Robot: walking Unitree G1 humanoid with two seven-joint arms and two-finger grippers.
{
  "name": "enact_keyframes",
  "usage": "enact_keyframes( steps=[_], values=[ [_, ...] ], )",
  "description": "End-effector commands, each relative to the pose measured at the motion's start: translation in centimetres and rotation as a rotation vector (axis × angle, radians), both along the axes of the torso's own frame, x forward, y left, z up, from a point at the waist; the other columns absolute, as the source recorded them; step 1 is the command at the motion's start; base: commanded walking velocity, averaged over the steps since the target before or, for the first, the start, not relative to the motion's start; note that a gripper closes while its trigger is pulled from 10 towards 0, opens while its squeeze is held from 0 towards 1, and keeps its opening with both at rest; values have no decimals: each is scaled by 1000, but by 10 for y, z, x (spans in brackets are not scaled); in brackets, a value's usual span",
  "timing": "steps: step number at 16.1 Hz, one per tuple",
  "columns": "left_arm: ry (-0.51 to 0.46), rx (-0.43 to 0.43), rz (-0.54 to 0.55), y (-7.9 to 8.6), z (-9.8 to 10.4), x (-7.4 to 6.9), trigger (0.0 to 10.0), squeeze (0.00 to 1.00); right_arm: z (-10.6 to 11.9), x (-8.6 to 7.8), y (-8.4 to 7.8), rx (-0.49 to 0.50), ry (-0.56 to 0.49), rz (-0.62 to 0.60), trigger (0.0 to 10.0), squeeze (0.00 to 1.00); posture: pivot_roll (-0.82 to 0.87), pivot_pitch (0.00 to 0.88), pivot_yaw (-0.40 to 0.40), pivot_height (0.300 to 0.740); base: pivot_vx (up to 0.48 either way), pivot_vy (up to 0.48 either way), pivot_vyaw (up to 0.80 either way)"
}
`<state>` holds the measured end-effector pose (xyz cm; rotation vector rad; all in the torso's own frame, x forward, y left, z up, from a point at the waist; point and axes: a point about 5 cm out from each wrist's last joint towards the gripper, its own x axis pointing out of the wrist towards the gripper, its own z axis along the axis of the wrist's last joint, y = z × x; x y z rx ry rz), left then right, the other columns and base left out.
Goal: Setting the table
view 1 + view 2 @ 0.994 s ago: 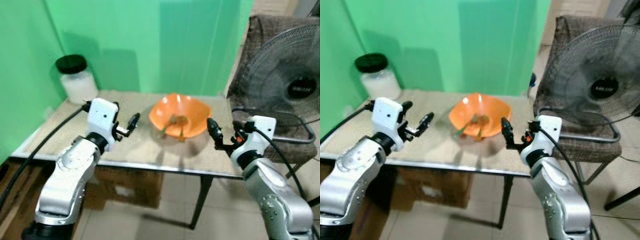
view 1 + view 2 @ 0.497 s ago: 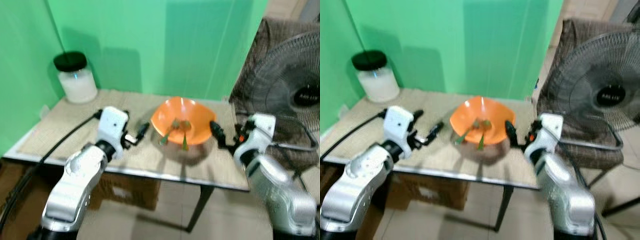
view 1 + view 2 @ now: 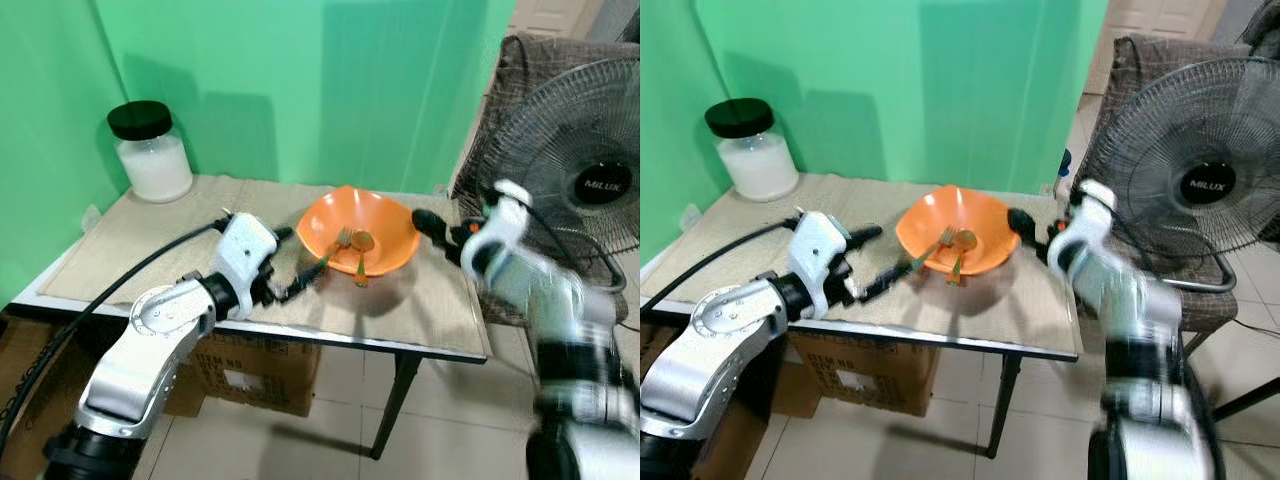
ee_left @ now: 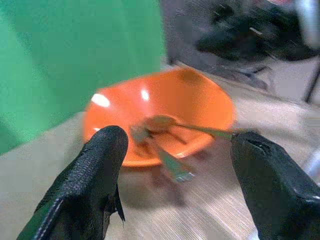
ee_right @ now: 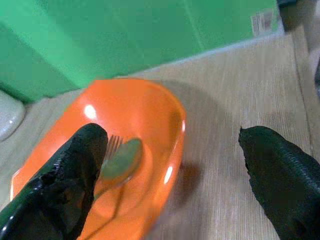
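Since a second ago the left pincer (image 3: 297, 262) has moved right and down and now sits just left of the orange bowl (image 3: 360, 227), its fingers spread wide and holding nothing; the right pincer (image 3: 432, 225) has also come in, close to the bowl's right rim, blurred in the head views but spread wide and empty in its wrist view.

The bowl sits at the middle of the counter (image 3: 150, 240), toward its back edge. Inside it lie a fork (image 3: 930, 251) and a spoon (image 3: 962, 250). The fork's tines point up toward the bowl's back wall, its handle slanting out over the near-left rim; the spoon's handle runs toward the robot.

A woven mat covers the counter. A white jar with a black lid (image 3: 150, 150) stands at the far left corner against the green wall. A cardboard box (image 3: 250, 365) sits beneath, and a standing fan (image 3: 580, 175) is on the right.
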<state>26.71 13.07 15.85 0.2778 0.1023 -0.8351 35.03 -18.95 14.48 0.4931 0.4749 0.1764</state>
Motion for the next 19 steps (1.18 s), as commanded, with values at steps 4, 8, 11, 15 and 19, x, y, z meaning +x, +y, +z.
enact_keyframes(
  steps=[4,8,11,15,19],
  values=[
    [19,43,-95,-4,-1,-4,10000,0,-7,12,-4,81,187,32,10000,0,-191,0,-43,740,0,0,0],
    [32,45,-116,-5,-2,-10,10000,0,-23,6,8,215,335,97,627,0,-182,0,-54,740,0,0,0],
    [32,44,-113,-5,-2,-10,10000,0,-23,8,12,283,355,99,0,0,-176,0,-64,740,0,0,0],
    [36,41,-96,-4,-4,-13,10000,0,-25,10,18,396,373,67,0,0,-167,0,-79,740,0,0,0],
    [36,44,-89,-3,-3,-13,10000,0,-27,12,20,444,388,25,0,0,-161,0,-84,740,0,0,0]
  ],
)
